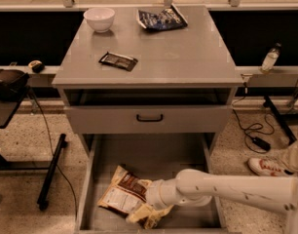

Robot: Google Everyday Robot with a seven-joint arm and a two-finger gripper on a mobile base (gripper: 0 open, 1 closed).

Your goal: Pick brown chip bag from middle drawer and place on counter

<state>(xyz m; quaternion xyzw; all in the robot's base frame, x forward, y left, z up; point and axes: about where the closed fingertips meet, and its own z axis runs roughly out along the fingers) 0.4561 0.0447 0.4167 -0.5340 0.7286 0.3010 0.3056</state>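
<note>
1. My claw (pixel 148 213) is down in the open drawer (pixel 149 155), against the bag's (pixel 121 195) right edge; open or gripping, I cannot tell.
2. Bag lies on the drawer floor, front left.
3. Worktop (pixel 178 57) beyond carries wrapper (pixel 118 60), bowl (pixel 99 19), blue bag (pixel 162 18).

Warm, yellowish indoor light, moderate overall. It falls from above and leaves a soft sheen on the counter (pixel 178 62) toward 12 o'clock, with black bands of shadow behind it at 9 and 3 o'clock. Deep shade sits under the counter lip and over the rear of the middle drawer (pixel 149 155); the gripper (pixel 144 212), at 6 o'clock low in that drawer against the brown chip bag (pixel 122 194), shows pale and evenly lit.
</note>
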